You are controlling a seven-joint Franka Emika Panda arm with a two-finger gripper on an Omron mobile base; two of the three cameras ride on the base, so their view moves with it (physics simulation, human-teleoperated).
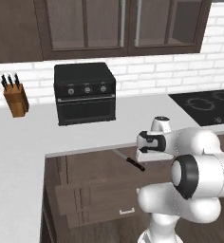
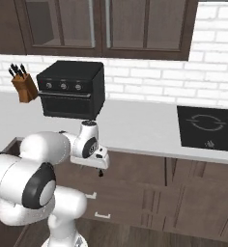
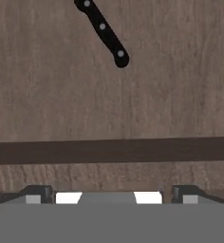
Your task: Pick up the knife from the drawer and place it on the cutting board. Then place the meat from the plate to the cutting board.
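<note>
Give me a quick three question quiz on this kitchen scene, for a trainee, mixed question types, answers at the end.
1. True or false: the knife lies inside the open drawer.
2. What stands left of the black oven on the counter? A) kettle B) knife block C) toaster
3. Fill in: in the hand view, the gripper has its fingers ____ and holds nothing.

Key: 1 true. 2 B, the knife block. 3 apart.
</note>
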